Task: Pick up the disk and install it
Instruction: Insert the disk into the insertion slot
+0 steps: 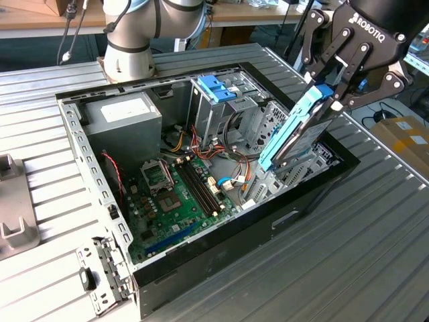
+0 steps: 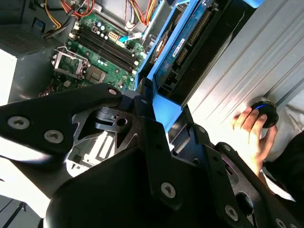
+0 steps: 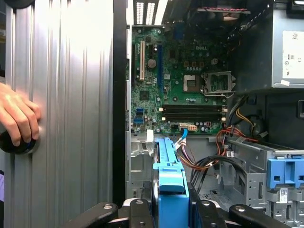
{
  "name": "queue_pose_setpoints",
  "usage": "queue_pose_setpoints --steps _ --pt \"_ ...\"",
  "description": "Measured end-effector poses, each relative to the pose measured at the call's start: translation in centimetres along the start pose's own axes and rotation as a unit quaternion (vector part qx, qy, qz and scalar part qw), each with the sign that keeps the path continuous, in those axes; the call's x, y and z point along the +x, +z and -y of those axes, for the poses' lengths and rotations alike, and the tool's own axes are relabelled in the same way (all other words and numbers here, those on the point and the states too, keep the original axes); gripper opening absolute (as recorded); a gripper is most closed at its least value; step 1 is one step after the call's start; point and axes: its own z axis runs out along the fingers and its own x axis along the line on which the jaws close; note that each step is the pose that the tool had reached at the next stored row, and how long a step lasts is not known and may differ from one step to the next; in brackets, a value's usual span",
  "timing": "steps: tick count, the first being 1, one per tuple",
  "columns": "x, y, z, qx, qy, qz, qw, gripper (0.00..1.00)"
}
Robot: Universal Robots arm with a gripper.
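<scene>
Disk (image 1: 298, 131) tilted over case (image 1: 315, 188) edge, tool-clamped (image 1: 326, 94)

Open computer case (image 1: 315, 194) lying on a ribbed metal table (image 1: 375, 268), green motherboard (image 1: 177, 201) on its floor, grey power supply (image 1: 124, 121) in a far corner (white label on top), blue latch (image 1: 216, 88) on the silver drive cage (image 1: 224, 117), loose bracket (image 1: 100, 275) at the table's near edge

A ribbed grey metal table (image 1: 375, 221) is seen carrying an open computer case (image 1: 201, 255). At the exterior view's left, a grey bracket (image 1: 13, 215) is laid on it. A black knob (image 3: 16, 145) at the table's edge is covered by a person's hand (image 3: 19, 116).
</scene>
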Motion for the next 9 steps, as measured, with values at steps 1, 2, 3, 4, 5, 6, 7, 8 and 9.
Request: queue_pose_setpoints --steps 1,2,3,4,5,6,7,8,9 --pt "0.01 0.03 0.16 0.0000 0.000 0.0000 1.0000 0.37" --pt "0.02 0.10 0.47 -0.0001 0.000 0.0000 1.0000 0.37" --pt "0.03 0.14 0.63 -0.0001 0.000 0.0000 1.0000 0.37" --pt "0.03 0.18 0.78 -0.0002 0.000 0.0000 1.0000 0.37" --pt "0.04 0.23 1.03 -0.0002 0.000 0.0000 1.0000 0.37" --pt "0.05 0.29 1.23 -0.0003 0.000 0.0000 1.0000 0.37" --pt "0.06 0.32 1.40 -0.0003 0.000 -0.0001 1.0000 0.37" --pt "0.07 0.39 1.68 -0.0003 0.000 -0.0001 1.0000 0.37" --pt "0.08 0.43 1.86 -0.0004 0.000 -0.0001 1.0000 0.37"
